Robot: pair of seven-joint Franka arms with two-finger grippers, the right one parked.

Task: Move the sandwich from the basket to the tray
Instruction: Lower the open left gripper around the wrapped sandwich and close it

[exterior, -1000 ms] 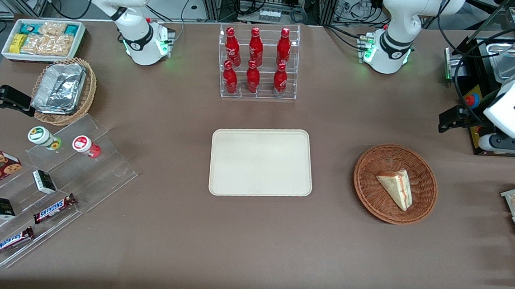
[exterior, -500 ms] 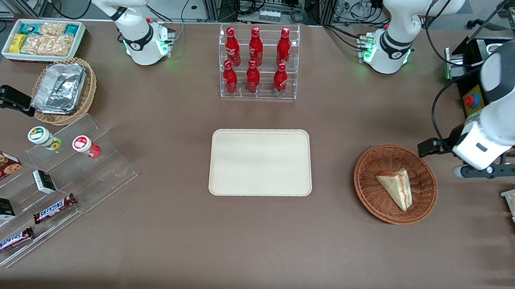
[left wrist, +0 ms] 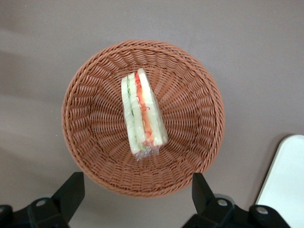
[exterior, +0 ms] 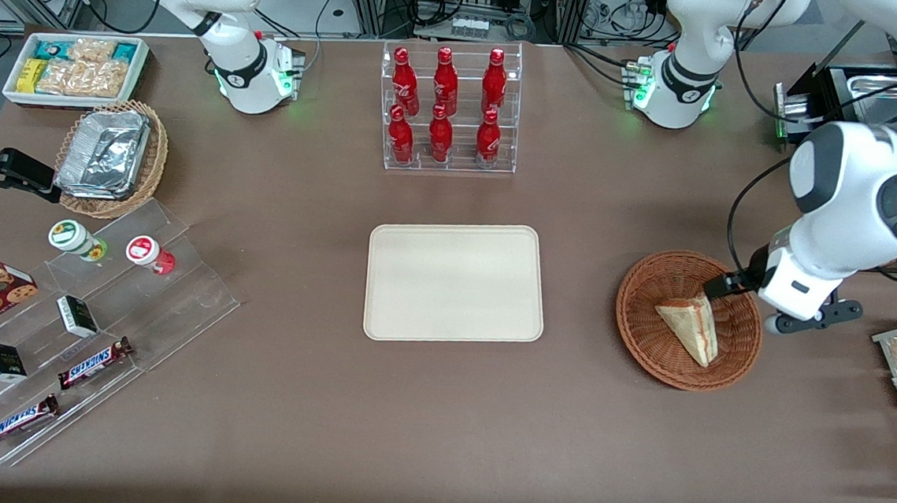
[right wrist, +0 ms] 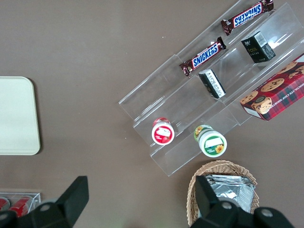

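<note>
Sandwich (exterior: 688,325) lies in the basket (exterior: 651,352), right of centre in the front view, resting on one narrow edge. It looks light and soft: pale bread under a clear wrap, with the red and pink filling showing along the cut edge. The wrap is probably slick, and a hard squeeze would likely crush the bread and push the filling out. My judgement is that the best hold is across the thickness, on the two bread faces near the middle of the wedge, with a gentle closing force; the thin tip would fold and the loose crimp of wrap would slip.

In the front view the wedge's long axis runs diagonally, from its broad end toward the upper part of the basket down to a narrow tip pointing at the lower right rim. The wrist view (left wrist: 142,114) shows it as a long narrow strip, layers visible edge-on.

The gripper (left wrist: 135,199) hovers above the basket's rim on the working arm's side, its two fingers (left wrist: 71,192) spread wide and holding nothing. The tray (exterior: 457,240) sits bare at frame centre, well apart from the basket.
</note>
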